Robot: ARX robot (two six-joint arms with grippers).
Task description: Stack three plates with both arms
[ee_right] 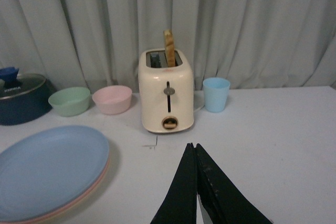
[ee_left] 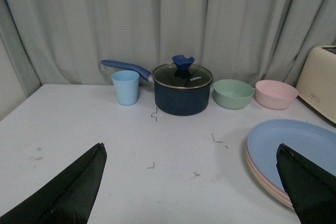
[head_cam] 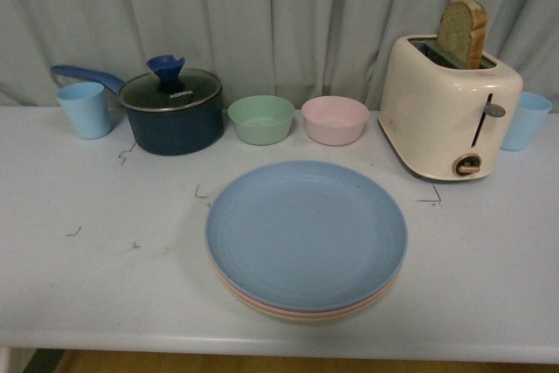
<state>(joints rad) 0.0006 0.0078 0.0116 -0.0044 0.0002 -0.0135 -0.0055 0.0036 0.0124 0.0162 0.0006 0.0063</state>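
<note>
Above bare table, left gripper spread wide, holding nothing; right gripper pressed closed, empty. Plates stacked mid-table (blue plate topmost, pink rim under), near front edge, open tabletop either side.

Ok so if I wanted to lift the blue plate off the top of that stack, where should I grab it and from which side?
Probably pinch the light blue plate at its rim, on the near edge facing the table's front. It lies flat and shallow on the pink plate, so only the thin raised lip offers purchase. The far side is crowded by the bowls and the toaster. Come in low and nearly level with an open tool.
</note>
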